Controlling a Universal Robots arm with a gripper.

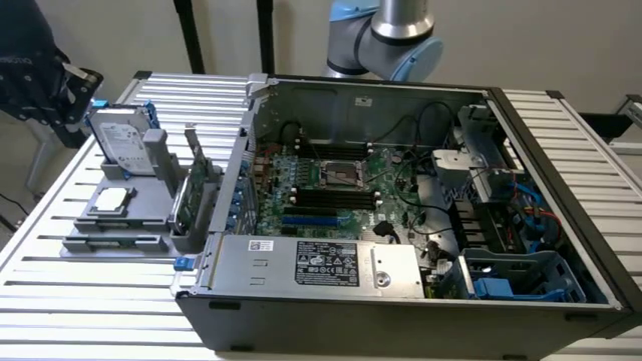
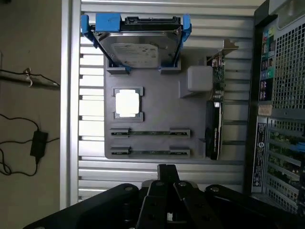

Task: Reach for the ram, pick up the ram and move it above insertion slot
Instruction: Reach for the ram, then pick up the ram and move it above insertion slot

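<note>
— Where was the ram?
— The ram (image 2: 150, 152) lay in the grey holder (image 2: 157, 98), lower left of the exterior frame, outside the open computer case (image 1: 401, 327); a second stick (image 2: 150, 132) lay parallel beside it, toward the processor (image 2: 127, 103).
— And the claw?
— The gripper (image 2: 167, 168) hung near the ram, apart from it; its fingertips sat narrow, pressed together, holding nothing; the arm (image 1: 386, 34) stood at the exterior frame's upper middle.

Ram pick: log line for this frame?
phase: reach | ram: lying in grey holder | gripper: apart from ram | PC case: open, beside holder
</note>
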